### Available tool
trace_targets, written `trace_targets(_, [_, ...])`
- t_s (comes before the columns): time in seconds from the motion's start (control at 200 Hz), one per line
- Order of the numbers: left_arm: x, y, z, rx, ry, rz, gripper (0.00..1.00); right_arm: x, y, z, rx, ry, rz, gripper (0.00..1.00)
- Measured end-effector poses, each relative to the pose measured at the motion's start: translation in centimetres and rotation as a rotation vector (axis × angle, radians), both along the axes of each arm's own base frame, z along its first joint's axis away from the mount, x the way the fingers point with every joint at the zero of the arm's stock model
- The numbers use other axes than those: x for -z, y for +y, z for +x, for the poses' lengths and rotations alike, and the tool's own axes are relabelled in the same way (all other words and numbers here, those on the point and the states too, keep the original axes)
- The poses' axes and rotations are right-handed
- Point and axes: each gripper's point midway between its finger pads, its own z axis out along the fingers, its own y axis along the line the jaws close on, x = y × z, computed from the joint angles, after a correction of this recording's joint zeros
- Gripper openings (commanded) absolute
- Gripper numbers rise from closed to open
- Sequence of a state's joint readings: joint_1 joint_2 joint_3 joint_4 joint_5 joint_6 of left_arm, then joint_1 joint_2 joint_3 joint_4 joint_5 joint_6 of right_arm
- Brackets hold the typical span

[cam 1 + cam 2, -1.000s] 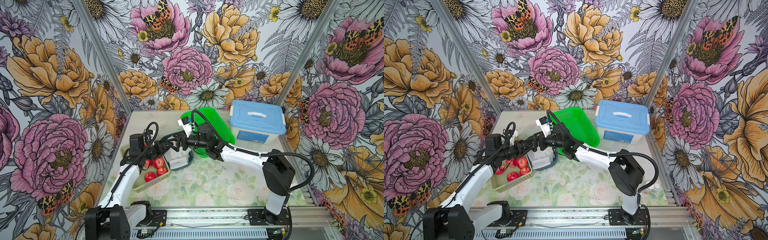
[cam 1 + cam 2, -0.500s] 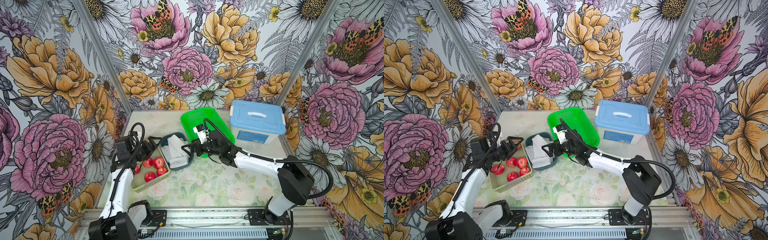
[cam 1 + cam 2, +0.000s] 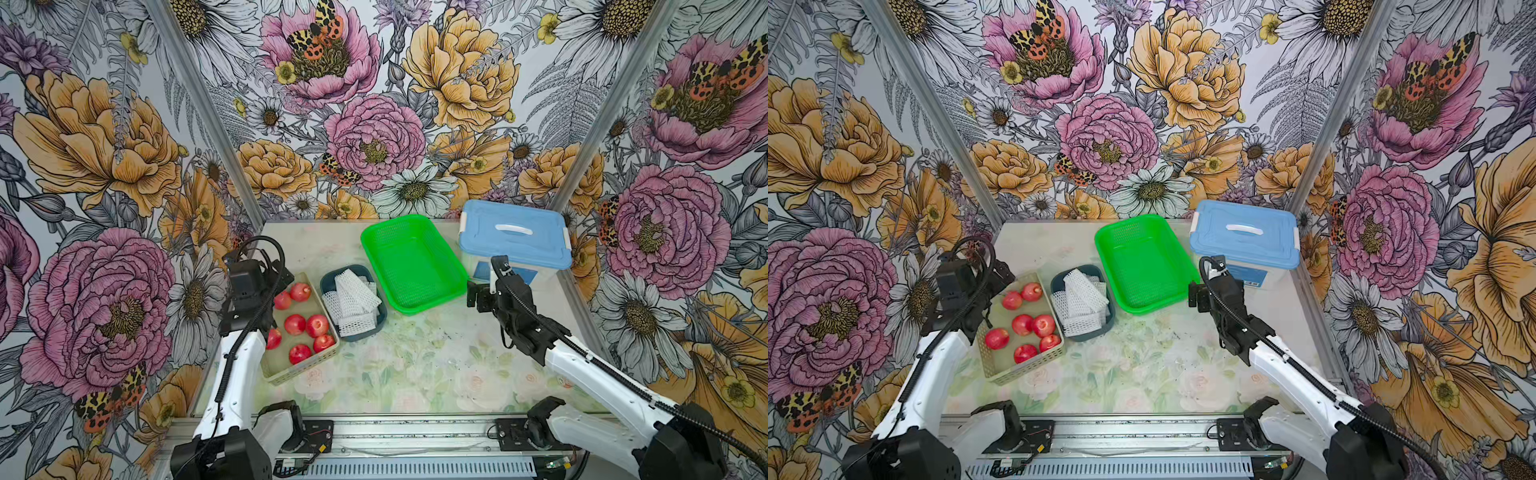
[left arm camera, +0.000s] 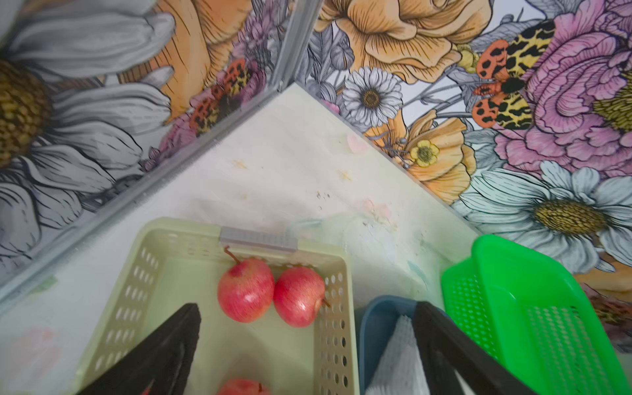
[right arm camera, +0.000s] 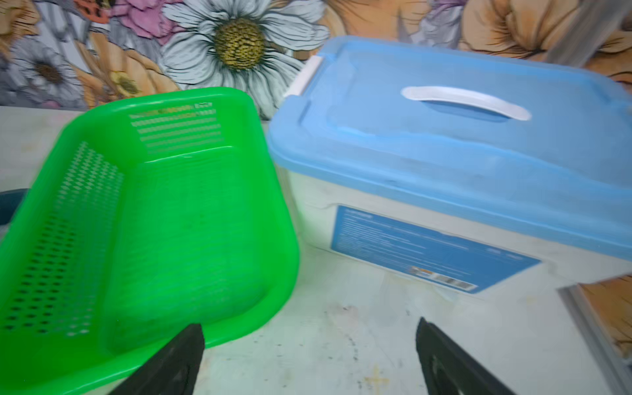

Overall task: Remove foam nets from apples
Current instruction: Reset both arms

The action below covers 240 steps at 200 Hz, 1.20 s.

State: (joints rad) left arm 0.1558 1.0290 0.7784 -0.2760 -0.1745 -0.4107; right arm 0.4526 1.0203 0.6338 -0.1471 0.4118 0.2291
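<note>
- Apples: seven show in both top views, all bare and red. They lie loose in the beige basket on the left side of the table. None has any mesh on it.
- Nets: a white heap of them fills the blue bin, just beside the beige basket. The top one lies angled across the pile.
- What changed: a second ago both arms met over that bin, with mesh between the claws. Both arms have since pulled back to their own sides, and the mesh is now in the bin.
- Left gripper: it was half closed a second ago. Its jaws now stand wide apart and hold nothing. It hangs over the far end of the beige basket, with two apples below the gap in the wrist view.
- Right gripper: its jaws are also spread fully and hold nothing. It is over bare table between the green basket and the lidded box.
- Green basket: empty, with no wrapped fruit waiting in it.
- Box: the lid is on, so I cannot tell what is inside.
- What it means: the last sleeve looks stripped and dropped. With every visible apple bare, I judge the job done or all but done, unless more fruit is hidden in the box.
</note>
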Motion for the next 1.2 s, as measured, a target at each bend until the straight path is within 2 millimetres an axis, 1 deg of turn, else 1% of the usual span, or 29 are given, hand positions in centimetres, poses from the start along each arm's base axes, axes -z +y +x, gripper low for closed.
trace_targets(0.065, [0.4,-0.2,0.8,-0.002,-0.006,0.093,0.99,1.0,-2.5,-0.3,0.075,0.002,-0.051,1.00])
trace_targets(0.14, [2.0,-0.3,1.7,0.001,0.025,0.168,0.99,1.7,-4.5,-0.9,0.130,-0.033,-0.085,1.00])
trace_targets(0.19, [3.2,0.1,2.2,-0.009,0.058,0.207,0.99,2.2,-5.7,-1.4,0.157,-0.076,-0.103,1.00])
trace_targets(0.275, [5.0,0.7,2.5,-0.012,0.093,0.255,0.99,3.6,-7.0,-2.2,0.179,-0.155,-0.104,1.00])
trace_targets(0.36, [5.9,0.7,2.3,-0.003,0.083,0.285,0.99,5.5,-8.1,-3.0,0.197,-0.193,-0.118,1.00])
trace_targets(0.4, [6.3,0.7,2.2,0.003,0.068,0.301,0.99,6.0,-8.6,-3.1,0.207,-0.198,-0.126,1.00])
trace_targets(0.465, [7.0,0.6,1.9,0.016,0.048,0.318,0.99,5.9,-8.9,-2.8,0.216,-0.216,-0.134,1.00])
trace_targets(0.56, [7.9,0.2,1.6,0.042,0.023,0.332,0.99,4.8,-8.7,-2.1,0.211,-0.274,-0.132,1.00])
trace_targets(0.631, [8.1,-0.2,1.9,0.068,-0.001,0.339,0.99,4.3,-8.7,-1.7,0.208,-0.300,-0.128,1.00])
trace_targets(0.701, [8.2,-0.7,2.3,0.097,-0.037,0.343,0.99,4.3,-8.7,-1.3,0.205,-0.311,-0.134,1.00])
trace_targets(0.811, [9.1,-1.4,2.9,0.149,-0.061,0.331,0.99,4.9,-8.6,-0.4,0.195,-0.319,-0.156,1.00])
trace_targets(0.911, [9.6,-1.4,3.5,0.182,-0.076,0.303,0.99,5.9,-8.6,0.4,0.190,-0.320,-0.185,1.00])
trace_targets(1.021, [9.3,-1.7,4.2,0.217,-0.131,0.278,0.99,7.2,-8.5,1.1,0.185,-0.305,-0.199,1.00])
trace_targets(1.071, [9.1,-2.2,4.5,0.247,-0.171,0.273,0.99,7.3,-8.6,1.5,0.189,-0.311,-0.203,1.00])
trace_targets(1.151, [10.0,-3.4,4.6,0.299,-0.184,0.267,0.99,7.2,-8.6,1.9,0.193,-0.325,-0.199,1.00])
trace_targets(1.201, [10.6,-4.1,4.7,0.328,-0.186,0.270,0.99,6.8,-8.8,2.0,0.200,-0.343,-0.193,1.00])
